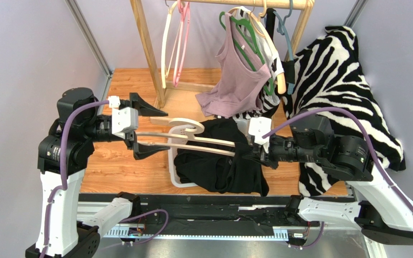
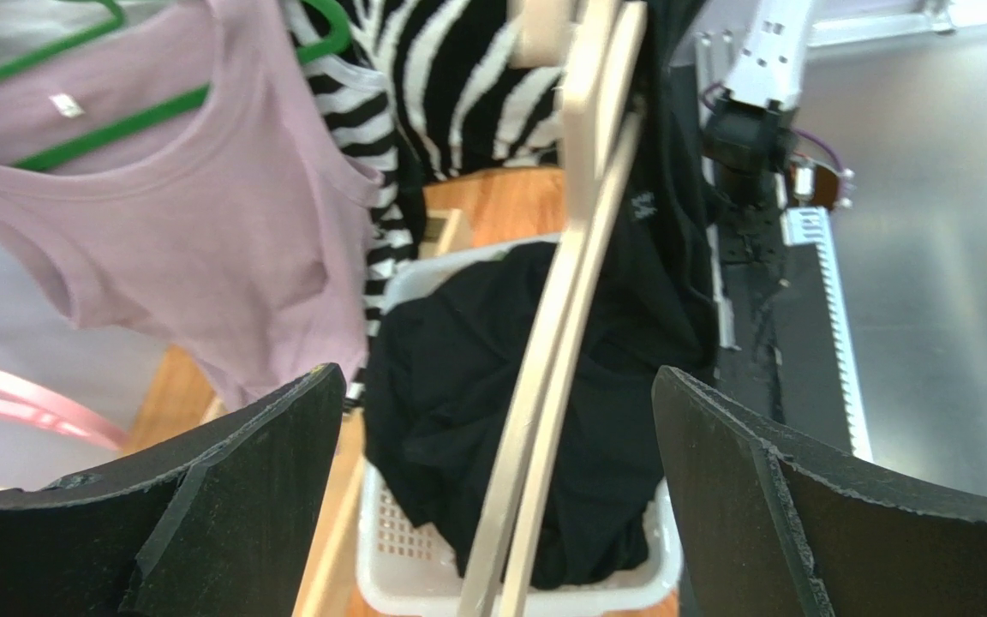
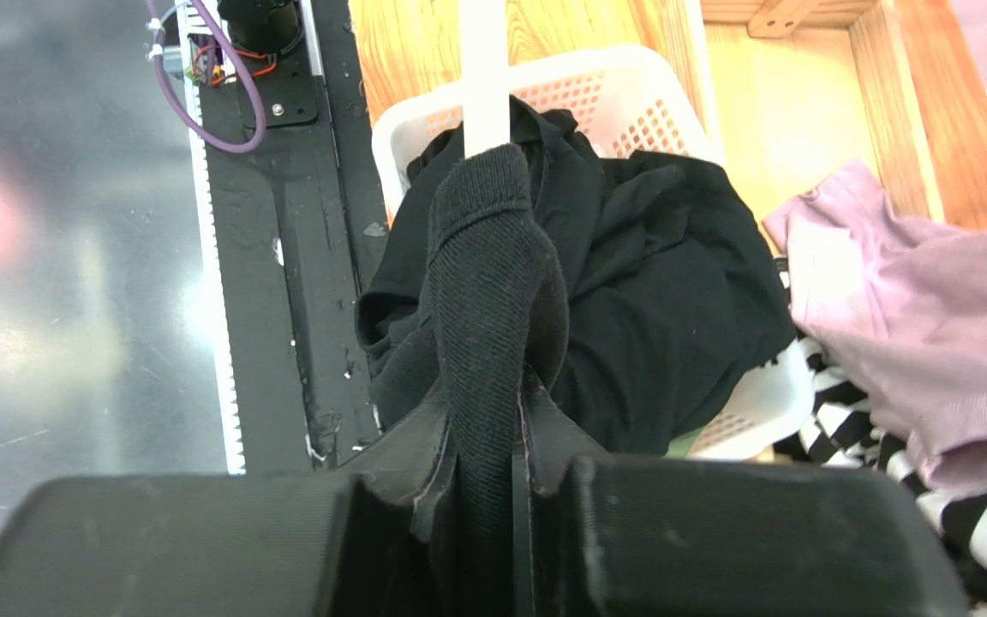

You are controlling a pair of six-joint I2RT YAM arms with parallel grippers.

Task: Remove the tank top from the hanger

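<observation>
A cream wooden hanger (image 1: 192,141) lies level above the white basket (image 1: 173,174). A black tank top (image 1: 222,158) hangs from its right end and slumps into the basket. My left gripper (image 1: 157,131) is open, its fingers either side of the hanger's left end; in the left wrist view the hanger (image 2: 563,347) runs between the spread fingers of my left gripper (image 2: 499,424) without visible contact. My right gripper (image 1: 249,150) is shut on the tank top's black strap (image 3: 492,296), which wraps the hanger's end (image 3: 486,64). The right wrist view shows that gripper (image 3: 499,450) clamped on the fabric.
A wooden clothes rack (image 1: 149,48) stands behind, with pink and cream hangers (image 1: 173,43) and a mauve tank top (image 1: 238,80) on a green hanger. A zebra-striped cloth (image 1: 343,80) lies at the right. A black rail runs along the near table edge (image 1: 208,212).
</observation>
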